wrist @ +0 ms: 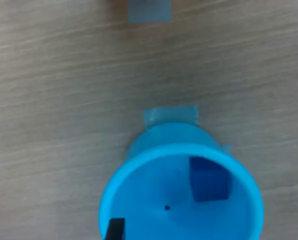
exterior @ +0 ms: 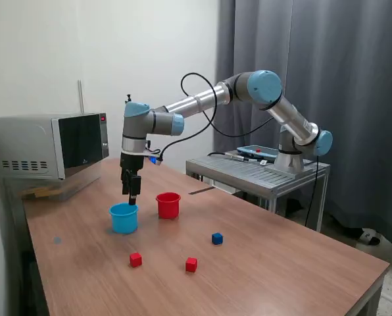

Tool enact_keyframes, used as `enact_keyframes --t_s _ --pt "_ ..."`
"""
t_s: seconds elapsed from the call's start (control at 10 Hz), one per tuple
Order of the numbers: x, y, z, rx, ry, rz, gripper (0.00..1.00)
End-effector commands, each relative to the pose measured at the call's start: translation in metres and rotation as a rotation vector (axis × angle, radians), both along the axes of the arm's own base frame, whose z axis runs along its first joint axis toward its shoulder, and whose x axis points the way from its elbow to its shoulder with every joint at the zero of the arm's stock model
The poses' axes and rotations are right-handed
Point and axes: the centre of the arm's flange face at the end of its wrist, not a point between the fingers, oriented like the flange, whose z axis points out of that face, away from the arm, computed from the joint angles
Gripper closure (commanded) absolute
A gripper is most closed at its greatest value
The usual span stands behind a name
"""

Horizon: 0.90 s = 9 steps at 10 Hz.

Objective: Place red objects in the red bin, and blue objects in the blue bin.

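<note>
Two red cubes: (exterior: pixel 135 259) and (exterior: pixel 191 264), nearest the exterior camera on the counter (exterior: pixel 281 263).
Blue cubes: one loose (exterior: pixel 217 238); one inside blue cup (wrist: pixel 209 178).
Cups: blue (exterior: pixel 124 218), red (exterior: pixel 168 205), side by side.
Tool (exterior: pixel 131 196): I see it above the blue cup, fingers spread, holding nothing.

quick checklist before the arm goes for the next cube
1. Blue cube inside blue cup: ok.
2. Gripper empty: ok; the fingertips show wide apart in the wrist view.
3. Red cup upright beside the blue cup: ok.
4. Second blue cube out on the table, nothing touching it: ok.
5. Two red cubes sorted: not ok, both on the table.
</note>
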Motion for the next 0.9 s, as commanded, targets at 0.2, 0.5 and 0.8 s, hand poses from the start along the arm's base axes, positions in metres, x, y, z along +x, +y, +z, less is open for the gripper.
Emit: enact_keyframes --t_s 0.2,0.5,0.8 --pt "0.047 -0.083 0.014 -0.011 -0.063 -0.141 0.00" --pt "0.114 -0.184 0.043 -0.012 -0.100 -0.058 0.00" --pt "0.188 -0.295 0.025 -0.009 -0.171 0.094 0.00"
